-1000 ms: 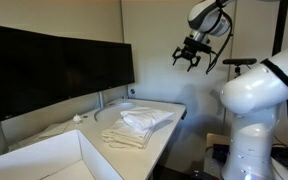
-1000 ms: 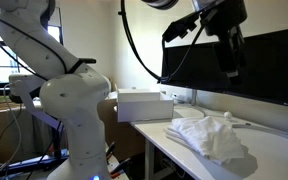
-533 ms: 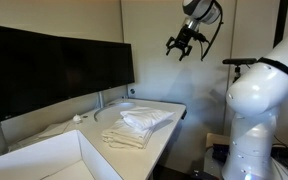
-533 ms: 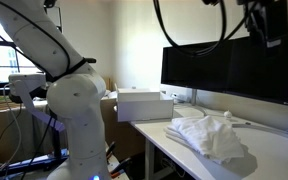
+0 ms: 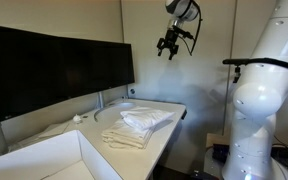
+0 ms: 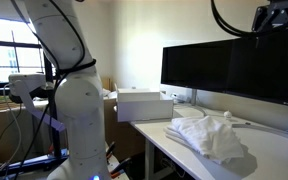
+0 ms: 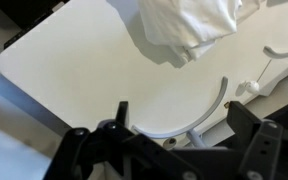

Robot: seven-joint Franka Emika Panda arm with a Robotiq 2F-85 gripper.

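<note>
My gripper (image 5: 168, 46) hangs high in the air above the far end of the white table (image 5: 169, 110), open and empty. In the wrist view its two black fingers (image 7: 179, 125) are spread apart with nothing between them. Far below lies a crumpled pile of white cloth (image 5: 140, 125), also in an exterior view (image 6: 212, 135) and at the top of the wrist view (image 7: 189, 25). A thin curved grey arc (image 7: 216, 108) lies on the tabletop under the gripper.
Large black monitors (image 5: 54, 70) stand along the back of the table, also in an exterior view (image 6: 229, 65). A white box (image 6: 144, 104) sits at one end of the table. The robot's white base (image 5: 262, 164) stands beside the table.
The gripper has risen and swung toward the wall above the monitors. In an exterior view it has moved up and right, nearly out of the frame. The cloth has not moved.
</note>
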